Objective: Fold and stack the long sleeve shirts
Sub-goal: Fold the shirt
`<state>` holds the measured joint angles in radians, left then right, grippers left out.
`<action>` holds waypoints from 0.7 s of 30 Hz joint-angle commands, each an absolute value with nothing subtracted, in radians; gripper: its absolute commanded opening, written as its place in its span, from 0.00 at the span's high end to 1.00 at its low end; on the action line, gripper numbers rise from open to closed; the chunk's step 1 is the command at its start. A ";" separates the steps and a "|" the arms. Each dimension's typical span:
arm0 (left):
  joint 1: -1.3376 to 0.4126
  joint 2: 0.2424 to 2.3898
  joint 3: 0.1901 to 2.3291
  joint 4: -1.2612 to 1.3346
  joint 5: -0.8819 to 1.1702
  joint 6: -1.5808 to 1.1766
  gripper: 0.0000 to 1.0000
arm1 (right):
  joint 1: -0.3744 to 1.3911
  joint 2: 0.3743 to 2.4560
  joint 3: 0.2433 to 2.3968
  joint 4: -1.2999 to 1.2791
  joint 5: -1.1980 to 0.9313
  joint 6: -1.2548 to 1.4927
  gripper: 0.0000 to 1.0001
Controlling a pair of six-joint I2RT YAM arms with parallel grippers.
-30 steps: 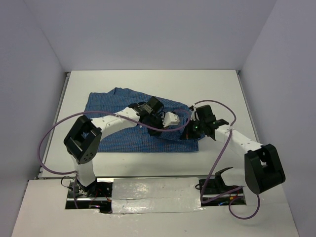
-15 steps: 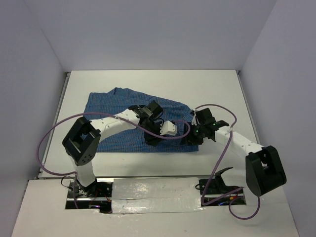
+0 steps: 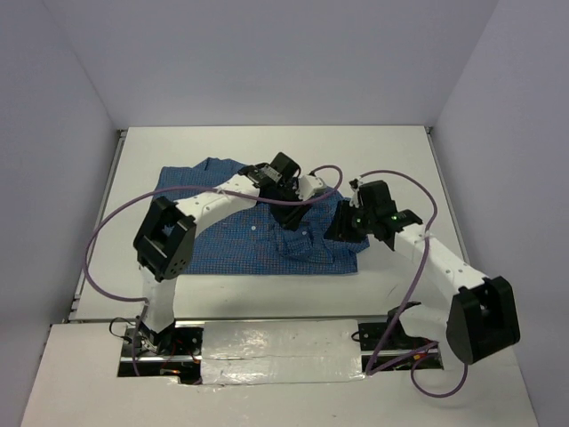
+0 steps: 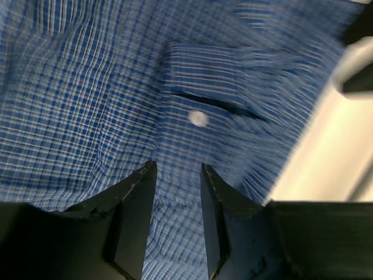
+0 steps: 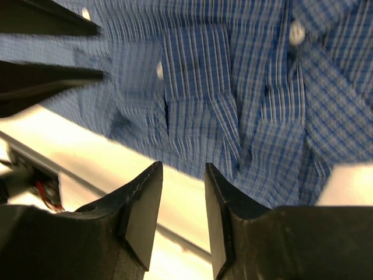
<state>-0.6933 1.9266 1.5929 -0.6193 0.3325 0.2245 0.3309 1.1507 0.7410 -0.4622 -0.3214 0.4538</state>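
My left hand (image 4: 176,169) and right hand (image 5: 182,169) hang half-open and empty just above the shirt (image 3: 227,251), which lies rumpled on the desk (image 3: 267,147); risk: a pinch here catches several layers and drags the fold askew.

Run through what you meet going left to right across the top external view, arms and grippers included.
left arm's purple cable loop → left arm's elbow → left gripper → right gripper → right arm's elbow. The blue shirt spreads under both grippers, so it has no single place.
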 commanded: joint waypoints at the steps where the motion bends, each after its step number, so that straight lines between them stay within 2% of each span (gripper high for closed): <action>1: -0.664 1.994 1.599 -0.652 0.265 0.100 0.51 | 0.316 1.238 0.807 -0.377 -0.304 0.508 0.56; 5: -0.684 1.947 1.520 -0.557 0.284 0.170 0.47 | 0.314 1.334 0.830 -0.310 -0.328 0.525 0.51; 13: -0.704 2.005 1.513 -0.546 0.278 0.141 0.43 | 0.330 1.480 0.856 -0.224 -0.357 0.543 0.53; 21: -0.701 2.039 1.499 -0.518 0.189 0.143 0.39 | 0.353 1.580 0.830 -0.184 -0.275 0.563 0.48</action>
